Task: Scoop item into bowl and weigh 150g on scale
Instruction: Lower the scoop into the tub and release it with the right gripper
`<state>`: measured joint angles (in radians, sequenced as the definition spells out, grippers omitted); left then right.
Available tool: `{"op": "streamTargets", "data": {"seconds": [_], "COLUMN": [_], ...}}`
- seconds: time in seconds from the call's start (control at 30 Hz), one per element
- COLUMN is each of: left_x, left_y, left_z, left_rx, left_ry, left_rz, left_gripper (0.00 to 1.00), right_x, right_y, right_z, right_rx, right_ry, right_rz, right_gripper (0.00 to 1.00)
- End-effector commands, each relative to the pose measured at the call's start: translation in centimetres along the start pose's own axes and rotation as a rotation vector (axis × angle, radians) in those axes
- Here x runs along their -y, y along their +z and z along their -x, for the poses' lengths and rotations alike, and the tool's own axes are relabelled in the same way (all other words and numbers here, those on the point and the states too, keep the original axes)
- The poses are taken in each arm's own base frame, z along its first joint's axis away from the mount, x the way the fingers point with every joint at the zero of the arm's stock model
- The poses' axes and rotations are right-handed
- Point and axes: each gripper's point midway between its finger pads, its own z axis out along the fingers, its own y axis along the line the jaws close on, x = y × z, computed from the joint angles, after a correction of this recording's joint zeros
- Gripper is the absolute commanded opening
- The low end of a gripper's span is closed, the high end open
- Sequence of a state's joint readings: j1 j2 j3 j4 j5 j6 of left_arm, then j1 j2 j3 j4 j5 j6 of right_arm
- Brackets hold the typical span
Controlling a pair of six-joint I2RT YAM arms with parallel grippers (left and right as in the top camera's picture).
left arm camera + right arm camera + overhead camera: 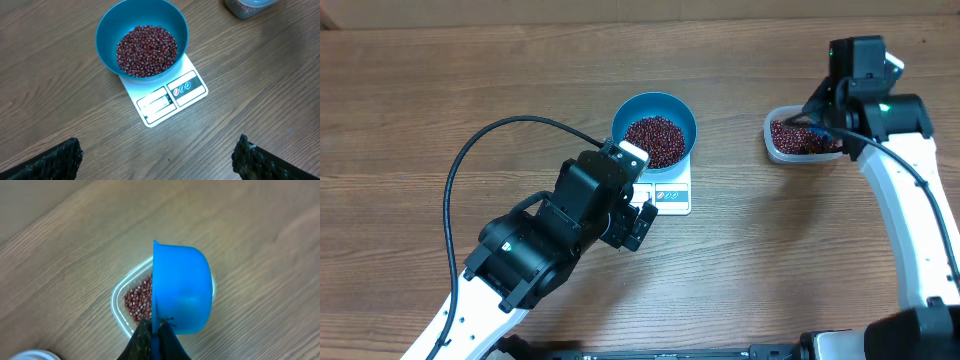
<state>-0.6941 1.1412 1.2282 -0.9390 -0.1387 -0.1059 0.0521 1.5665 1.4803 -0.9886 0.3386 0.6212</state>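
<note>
Overhead: the bowl (655,103) of beans (654,140) sits on the scale (670,193) at frame centre, a tub (772,143) at upper right. Left wrist: the left gripper (157,156) has fingers spread at the bottom corners, bowl and scale above them. Right wrist: the right gripper (155,336) pinches a blue scoop (181,290) by its handle over the tub's beans.

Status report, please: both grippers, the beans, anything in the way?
Left gripper open, empty, near the scale. Right gripper shut on blue scoop, over the tub. Beans heaped in bowl, bowl on scale. Nothing between tub and bowl.
</note>
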Motion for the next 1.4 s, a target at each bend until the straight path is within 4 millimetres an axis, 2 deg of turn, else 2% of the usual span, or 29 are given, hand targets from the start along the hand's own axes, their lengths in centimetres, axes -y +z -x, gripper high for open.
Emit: {"op": "streamTargets", "data": {"seconds": [0.0, 0.23, 0.33, 0.57, 0.73, 0.77, 0.8, 0.83, 0.87, 0.9, 0.93, 1.03, 1.2, 1.37], "left_x": [0.2, 0.2, 0.2, 0.2, 0.2, 0.2, 0.2, 0.2, 0.2, 0.2, 0.2, 0.2, 0.2, 0.2], "left_y": [0.4, 0.4, 0.4, 0.4, 0.4, 0.4, 0.4, 0.4, 0.4, 0.4, 0.4, 0.4, 0.4, 0.4], "left_z": [-0.4, -0.4, -0.4, -0.4, -0.4, -0.4, -0.4, -0.4, -0.4, -0.4, -0.4, -0.4, -0.4, -0.4], "left_rx": [-0.015, -0.015, -0.015, -0.015, -0.015, -0.015, -0.015, -0.015, -0.015, -0.015, -0.015, -0.015, -0.015, -0.015], "left_ry": [-0.013, -0.013, -0.013, -0.013, -0.013, -0.013, -0.013, -0.013, -0.013, -0.013, -0.013, -0.013, -0.013, -0.013], "left_rz": [-0.01, -0.01, -0.01, -0.01, -0.01, -0.01, -0.01, -0.01, -0.01, -0.01, -0.01, -0.01, -0.01, -0.01], "left_gripper": [1.0, 1.0, 1.0, 0.99, 1.0, 1.0, 0.99, 1.0, 0.99, 1.0, 0.99, 1.0, 1.0, 0.99], "right_x": [0.3, 0.4, 0.2, -1.1, -1.5, -1.5, -1.5, -1.4, -1.2, -1.1, -1.0, -0.8, -0.5, -0.6], "right_y": [1.2, 4.4, 5.6, 8.5, 9.0, 9.0, 8.9, 8.9, 8.9, 8.9, 8.9, 8.8, 8.0, 6.1], "right_z": [-0.6, -2.5, -2.9, -4.3, -4.4, -4.5, -4.5, -4.6, -4.8, -4.9, -5.1, -5.3, -5.1, -3.7], "right_rx": [-0.03, -0.061, -0.061, -0.114, -0.126, -0.127, -0.128, -0.132, -0.136, -0.141, -0.145, -0.154, -0.158, -0.117], "right_ry": [0.282, 0.501, 0.517, 0.569, 0.578, 0.578, 0.577, 0.575, 0.572, 0.57, 0.562, 0.486, 0.428, 0.402], "right_rz": [-0.036, -0.086, -0.079, -0.061, -0.048, -0.05, -0.051, -0.057, -0.064, -0.071, -0.077, -0.08, -0.086, -0.049], "right_gripper": [0.04, 0.04, 0.08, 0.1, 0.1, 0.13, 0.21, 0.32, 0.48, 0.57, 0.71, 1.0, 1.0, 1.0]}}
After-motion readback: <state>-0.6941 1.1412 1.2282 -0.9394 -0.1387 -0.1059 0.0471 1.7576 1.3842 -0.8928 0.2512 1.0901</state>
